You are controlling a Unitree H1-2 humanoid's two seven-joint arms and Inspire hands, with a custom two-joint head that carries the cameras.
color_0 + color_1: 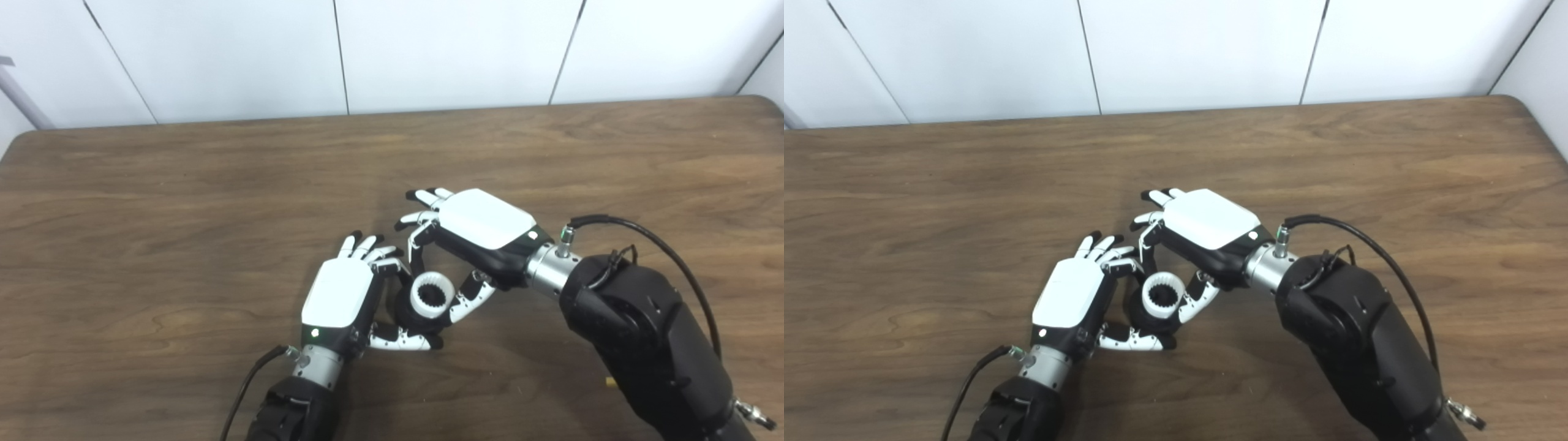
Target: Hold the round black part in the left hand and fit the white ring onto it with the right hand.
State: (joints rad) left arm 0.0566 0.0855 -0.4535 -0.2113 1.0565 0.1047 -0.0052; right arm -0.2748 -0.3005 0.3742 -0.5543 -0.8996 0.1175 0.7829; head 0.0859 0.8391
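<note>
The white ring (431,296), toothed on its inside, sits on top of the round black part (409,316) near the table's middle. My left hand (343,294) wraps the black part from the left, thumb curled under its front edge. My right hand (474,229) comes in from the right and pinches the ring between a finger behind it and the thumb on its right side. Most of the black part is hidden by the ring and the fingers.
The brown wooden table (184,202) stretches wide on all sides, ending at a white panelled wall at the back. A black cable (661,245) loops above the right forearm.
</note>
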